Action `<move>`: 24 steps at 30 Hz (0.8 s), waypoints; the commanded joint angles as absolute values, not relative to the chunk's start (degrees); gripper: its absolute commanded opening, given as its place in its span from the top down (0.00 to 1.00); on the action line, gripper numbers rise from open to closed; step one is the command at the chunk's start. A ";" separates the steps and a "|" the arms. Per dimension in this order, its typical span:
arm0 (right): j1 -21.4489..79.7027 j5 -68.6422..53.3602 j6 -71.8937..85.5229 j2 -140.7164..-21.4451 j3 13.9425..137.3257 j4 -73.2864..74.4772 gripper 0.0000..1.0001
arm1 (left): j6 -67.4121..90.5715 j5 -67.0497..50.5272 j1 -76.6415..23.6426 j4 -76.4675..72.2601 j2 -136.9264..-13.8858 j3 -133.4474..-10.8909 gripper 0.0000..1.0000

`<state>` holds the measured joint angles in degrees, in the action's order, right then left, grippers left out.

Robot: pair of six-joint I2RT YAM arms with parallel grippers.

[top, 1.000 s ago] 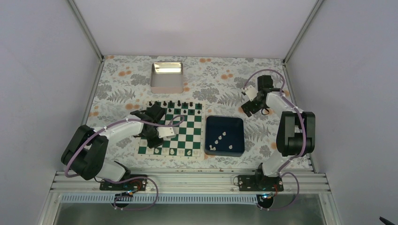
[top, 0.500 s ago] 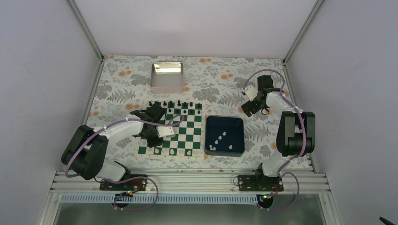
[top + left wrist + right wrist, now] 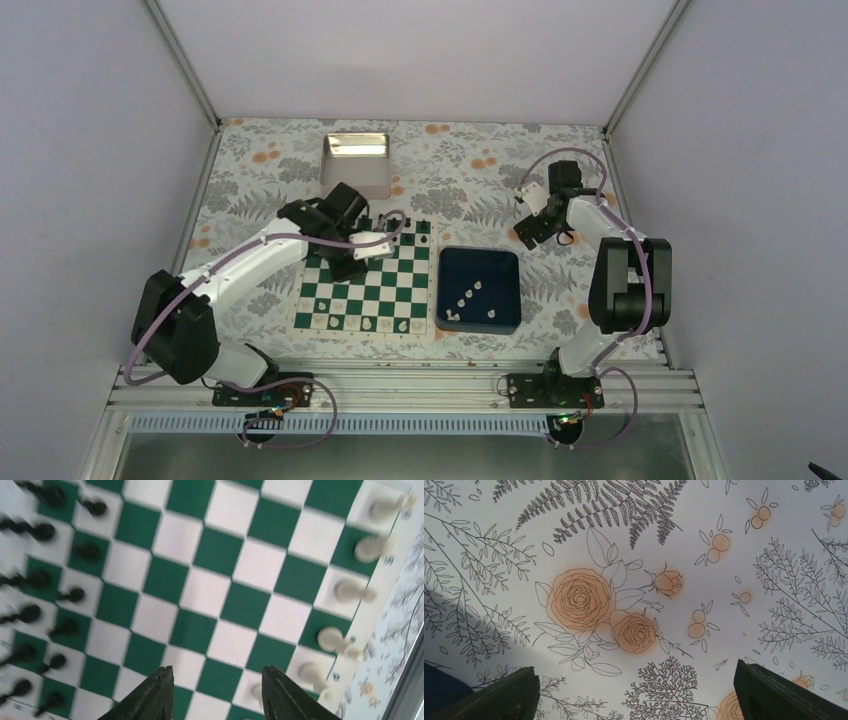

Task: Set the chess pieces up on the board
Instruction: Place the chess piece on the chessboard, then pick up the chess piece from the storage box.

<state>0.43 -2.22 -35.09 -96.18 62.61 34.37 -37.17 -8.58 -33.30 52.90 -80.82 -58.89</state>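
1. Currently the left tool [image 3: 215,672] hovers released and empty over the chessboard [image 3: 385,293], apparently between placements.
2. White chess pieces [image 3: 368,323] line its near row; others lie in the blue tray [image 3: 478,253] to its right.
3. Next comes fetching a tray piece, likely; the right tool [image 3: 635,670] gapes empty, far right.

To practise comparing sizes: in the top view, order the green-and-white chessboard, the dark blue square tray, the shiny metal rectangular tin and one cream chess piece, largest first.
1. green-and-white chessboard
2. dark blue square tray
3. shiny metal rectangular tin: looks slightly smaller, but farther from the camera, so unsure
4. cream chess piece
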 commanded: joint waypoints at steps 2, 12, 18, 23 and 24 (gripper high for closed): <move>1.00 -2.36 -35.51 -95.98 62.40 34.05 0.00 | -38.34 -9.59 -39.24 55.52 -86.99 -71.05 0.52; 0.98 -2.74 -35.30 -95.80 62.81 33.85 0.00 | -40.59 -9.02 -51.43 52.88 -108.26 -91.89 0.40; 0.98 -2.95 -35.32 -95.82 62.75 33.60 0.00 | -40.32 -11.13 -54.13 53.38 -118.86 -104.46 0.34; 0.94 -3.34 -35.41 -95.82 62.80 33.71 0.00 | -40.57 -14.06 -55.24 56.39 -126.25 -115.05 0.34; 0.96 -3.21 -35.42 -95.83 62.76 33.67 0.00 | -40.65 -14.78 -55.51 57.41 -127.63 -116.96 0.34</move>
